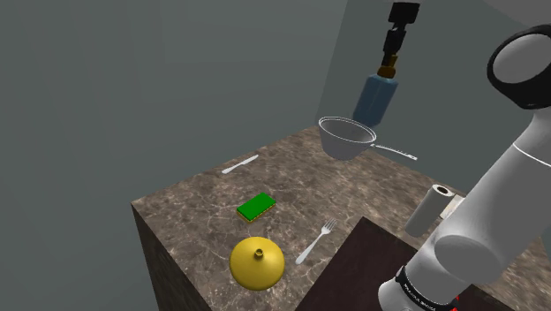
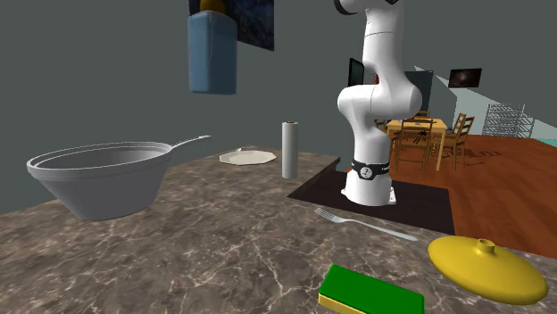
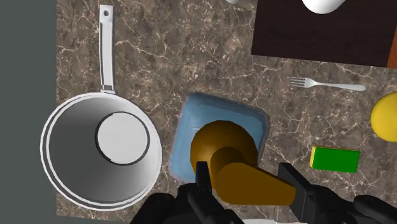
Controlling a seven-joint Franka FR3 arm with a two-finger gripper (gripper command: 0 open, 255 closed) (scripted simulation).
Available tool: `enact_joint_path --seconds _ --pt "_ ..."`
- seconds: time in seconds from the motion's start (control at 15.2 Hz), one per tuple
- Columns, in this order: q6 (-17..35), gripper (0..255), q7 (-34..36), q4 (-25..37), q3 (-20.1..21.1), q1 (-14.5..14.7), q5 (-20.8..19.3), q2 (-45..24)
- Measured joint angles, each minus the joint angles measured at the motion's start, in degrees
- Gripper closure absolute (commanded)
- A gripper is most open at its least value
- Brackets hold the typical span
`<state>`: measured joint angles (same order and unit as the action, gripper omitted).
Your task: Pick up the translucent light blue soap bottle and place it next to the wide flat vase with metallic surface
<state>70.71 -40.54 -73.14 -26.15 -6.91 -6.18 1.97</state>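
The light blue soap bottle (image 1: 375,97) with a brown pump hangs high above the marble counter, over the spot beside the grey pan (image 1: 346,137). My gripper (image 1: 392,53) is shut on the pump head. In the wrist view the fingers of the gripper (image 3: 247,178) clasp the brown pump, with the blue bottle body (image 3: 191,124) below them. The second exterior view has the bottle (image 2: 212,53) at the top, above the pan (image 2: 98,174). The wide flat yellow vase (image 1: 257,262) (image 2: 486,268) (image 3: 386,118) sits near the counter's front corner, far from the bottle.
A green sponge (image 1: 256,208) and a fork (image 1: 316,241) lie between pan and vase. A knife (image 1: 239,164) lies near the far edge. A paper roll (image 1: 428,210) and a white plate (image 2: 247,157) stand by the dark mat (image 2: 419,201) under the arm's base.
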Motion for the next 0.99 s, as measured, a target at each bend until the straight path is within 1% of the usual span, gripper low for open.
enact_joint_path --seconds 0.13,0.26,0.53,0.99 --pt "1.72 255 4.09 -5.46 2.33 1.91 -1.36 3.68" --pt "2.03 255 7.36 -8.15 4.27 3.20 -1.96 5.89" --pt "4.21 255 14.80 -15.75 8.81 5.72 -2.54 10.69" --pt "6.20 255 24.92 -21.86 15.01 8.96 -1.32 13.73"
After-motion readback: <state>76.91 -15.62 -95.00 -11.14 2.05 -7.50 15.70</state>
